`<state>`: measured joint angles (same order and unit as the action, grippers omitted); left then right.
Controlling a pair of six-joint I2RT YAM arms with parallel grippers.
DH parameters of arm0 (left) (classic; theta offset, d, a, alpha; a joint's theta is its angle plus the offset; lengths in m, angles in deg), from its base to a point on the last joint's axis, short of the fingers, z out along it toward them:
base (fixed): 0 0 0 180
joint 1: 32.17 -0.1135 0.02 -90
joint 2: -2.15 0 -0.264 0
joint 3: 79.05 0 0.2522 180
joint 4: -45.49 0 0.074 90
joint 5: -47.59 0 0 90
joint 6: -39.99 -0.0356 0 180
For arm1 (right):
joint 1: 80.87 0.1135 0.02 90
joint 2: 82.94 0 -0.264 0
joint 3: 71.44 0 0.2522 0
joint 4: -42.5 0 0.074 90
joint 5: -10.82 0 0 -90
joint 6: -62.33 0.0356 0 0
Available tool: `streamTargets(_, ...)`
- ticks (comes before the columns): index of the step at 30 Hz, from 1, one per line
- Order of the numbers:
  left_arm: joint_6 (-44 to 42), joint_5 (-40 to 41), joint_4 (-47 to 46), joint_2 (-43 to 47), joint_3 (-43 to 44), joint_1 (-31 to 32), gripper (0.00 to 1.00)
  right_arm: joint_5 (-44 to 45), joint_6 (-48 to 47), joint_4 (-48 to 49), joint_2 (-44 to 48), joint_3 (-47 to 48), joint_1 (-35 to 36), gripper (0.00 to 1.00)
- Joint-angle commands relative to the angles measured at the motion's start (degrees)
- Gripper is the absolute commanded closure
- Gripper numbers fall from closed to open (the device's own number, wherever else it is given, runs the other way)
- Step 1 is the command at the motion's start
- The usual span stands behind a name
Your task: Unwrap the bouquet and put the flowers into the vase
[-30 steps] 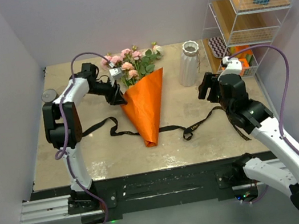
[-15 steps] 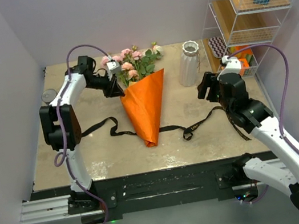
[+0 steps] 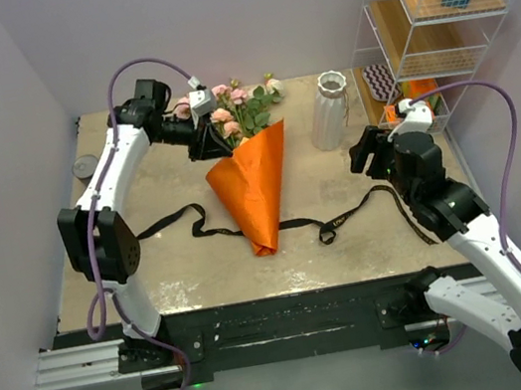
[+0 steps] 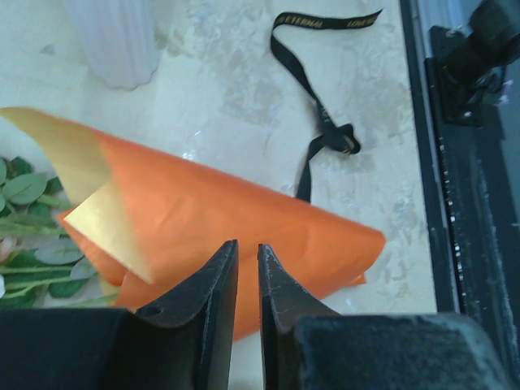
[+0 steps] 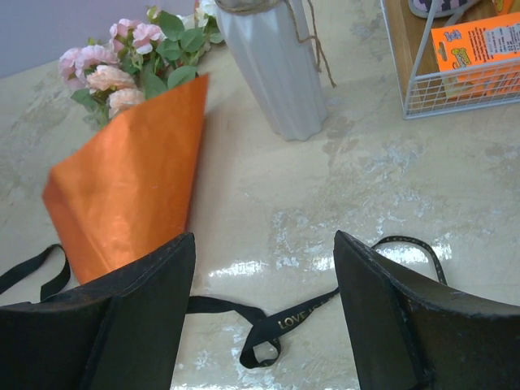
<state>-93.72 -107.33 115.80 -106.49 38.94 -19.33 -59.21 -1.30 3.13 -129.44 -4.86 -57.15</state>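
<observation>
Two arms flank the bouquet [image 3: 257, 183], and the left one is much the nearer. At the far left of the bench [image 3: 179, 275] a small round can [image 3: 86, 166] sits by the edge, out of play.

The left arm reaches across, so the left hand [image 3: 203, 144] is at the left rim of the orange paper [image 4: 268, 219], just beside the flowers [image 3: 230, 109]. Its fingers [image 4: 218, 280] are drawn nearly together with only a slit between them. The wrist view shows paper right behind the tips, but I cannot tell whether an edge is pinched.

The bouquet lies mid-bench with its long axis running near to far. Its pointed tip is toward the arm bases and the rose heads are toward the back wall. From the left hand, the cone stretches away toward the near edge.

The black ribbon [image 3: 345, 216] lies loose on the bench, trailing out on both sides of the tip, so the tie looks undone while the paper wraps the stems. Opening it probably means drawing the flap sideways, across that axis.

Right of the flowers the vase [image 3: 329, 110] stands upright, near the paper but apart from it. Further right the right hand [image 3: 366, 151] hovers over the bench in front of the vase, fingers wide apart and empty. A wire shelf [image 3: 432, 23] stands at the far right.
</observation>
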Motion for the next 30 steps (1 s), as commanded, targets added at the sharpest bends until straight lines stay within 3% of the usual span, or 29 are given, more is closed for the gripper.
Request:
streamTargets(1, 0.99, -3.72, 3.82, 3.87, 1.77, -0.18, 0.74, 0.86, 0.79, -0.23, 2.03, 0.97, 0.18, 0.28)
streamTargets(5, 1.07, -0.91, 2.87, 4.75, -1.9, -1.06, 0.43, 0.78, 0.96, -0.5, 2.55, 0.62, 0.27, 0.26)
streamTargets(8, 3.79, 1.64, -2.39, 4.4, -6.66, -3.6, 0.34, 0.43, 1.31, -0.41, 2.91, 0.18, 0.18, 0.23)
streamTargets(10, 3.19, 1.39, -3.29, 2.21, -7.72, -5.62, 0.31, 0.16, 1.32, -0.41, 3.08, -0.08, 0.27, 0.23)
streamTargets(13, -3.47, -1.43, 2.4, -3.4, -3.97, -9.14, 0.28, -0.19, 1.23, -0.5, 3.35, -0.35, 0.27, 0.22)
streamTargets(16, -12.78, -5.9, 12.93, -9.21, -0.26, -11.78, 0.28, -0.28, 1.05, -0.59, 3.17, -0.17, 0.27, 0.22)
streamTargets(20, -24.04, -8.55, 18.33, -13.78, 1.16, -12.84, 0.29, -0.98, 0.88, -0.24, 2.29, 0.35, 0.18, 0.22)
streamTargets(24, -19.42, -7.24, 12.98, -16.16, 1.33, -12.84, 0.29, -1.86, 1.23, 0.99, 1.24, 0.09, 0.18, 0.22)
streamTargets(30, -6.5, -4.51, -4.68, -13.53, -4.29, -12.84, 0.29, -3.35, 1.14, 2.66, 0.53, -0.7, 0.18, 0.23)
